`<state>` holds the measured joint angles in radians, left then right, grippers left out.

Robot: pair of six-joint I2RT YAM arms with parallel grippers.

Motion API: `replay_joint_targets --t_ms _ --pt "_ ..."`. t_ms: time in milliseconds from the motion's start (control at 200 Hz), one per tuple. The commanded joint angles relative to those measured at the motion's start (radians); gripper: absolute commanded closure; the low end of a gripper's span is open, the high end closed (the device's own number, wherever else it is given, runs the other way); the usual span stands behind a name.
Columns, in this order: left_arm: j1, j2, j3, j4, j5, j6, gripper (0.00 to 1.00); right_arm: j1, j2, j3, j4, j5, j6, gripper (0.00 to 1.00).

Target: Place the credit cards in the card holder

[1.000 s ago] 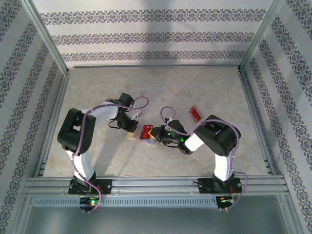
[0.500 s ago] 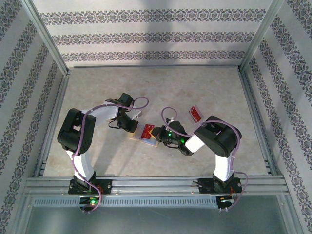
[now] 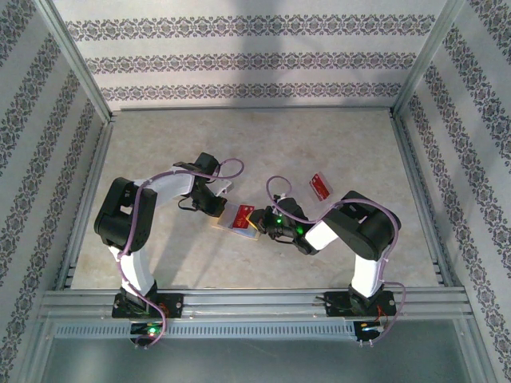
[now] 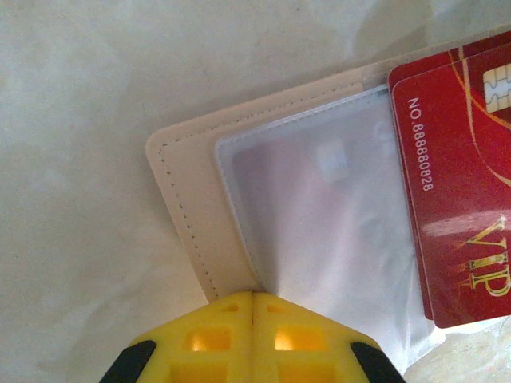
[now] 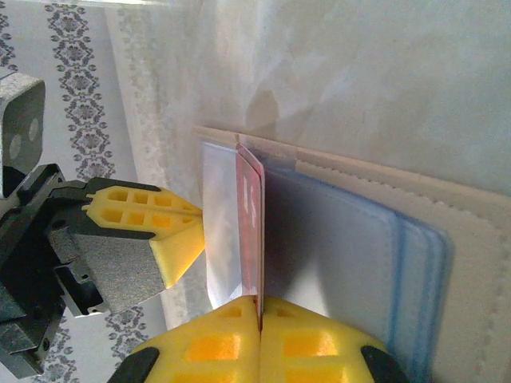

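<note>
Step in hand: inserting a credit card into the card holder.

1. Check the hold. The left gripper (image 4: pixel 253 307) is closed, its yellow fingertips pinching the near edge of the open card holder (image 4: pixel 180 191) where the tan flap meets the clear pocket (image 4: pixel 319 215). The holder lies open on the surface (image 3: pixel 239 144), between the two arms.

2. Check the card. The right gripper (image 5: pixel 258 311) is closed on the red credit card (image 5: pixel 251 215), which stands on edge over the holder's pale inner pockets. In the left wrist view the card's printed face overlaps the far side of the clear pocket. You cannot tell from these views whether its leading edge is inside the pocket mouth or only lying on top.

3. Judged from this, align before you push. Set the card's long edge parallel to the pocket seam, lower it towards flat, and find the mouth with one corner first.

4. Slide the card in slowly, towards the left gripper. The thin plastic will probably buckle if the card meets it at an angle. If the sleeve wrinkles, back off and re-aim.

5. Do not release the left pinch until the card is seated, or the holder is likely to slide.

6. A second credit card (image 3: pixel 320 186) lies on the surface, beyond the right arm, well apart from the holder. It looks to be next
</note>
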<state>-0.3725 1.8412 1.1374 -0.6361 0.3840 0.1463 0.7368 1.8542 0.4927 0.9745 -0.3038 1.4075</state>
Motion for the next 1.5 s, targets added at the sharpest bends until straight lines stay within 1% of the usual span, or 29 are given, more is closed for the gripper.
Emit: replay_joint_targets --t_ms 0,250,520,660,820,1084,1494 --pt "-0.023 0.027 -0.006 -0.022 -0.008 -0.004 1.00 -0.001 0.012 0.019 -0.082 -0.018 -0.024 1.00" --pt "-0.023 0.023 -0.009 -0.020 -0.007 -0.004 1.00 -0.002 0.017 0.025 -0.085 -0.018 -0.015 1.00" --pt "-0.025 0.024 -0.010 -0.017 -0.008 -0.005 1.00 0.004 -0.115 -0.011 -0.145 0.001 -0.022 1.00" --pt "-0.025 0.024 -0.011 -0.017 -0.011 -0.005 1.00 0.016 -0.158 -0.013 -0.187 0.012 -0.032 1.00" --pt "-0.025 0.024 -0.012 -0.015 -0.009 -0.005 1.00 0.014 -0.140 -0.009 -0.189 0.019 -0.032 1.00" --pt "-0.025 0.028 -0.010 -0.019 -0.009 -0.006 1.00 0.014 -0.076 0.019 -0.144 0.004 -0.012 1.00" --pt "-0.025 0.027 -0.011 -0.017 -0.011 -0.002 1.00 0.010 -0.061 0.046 -0.132 -0.005 -0.014 1.00"
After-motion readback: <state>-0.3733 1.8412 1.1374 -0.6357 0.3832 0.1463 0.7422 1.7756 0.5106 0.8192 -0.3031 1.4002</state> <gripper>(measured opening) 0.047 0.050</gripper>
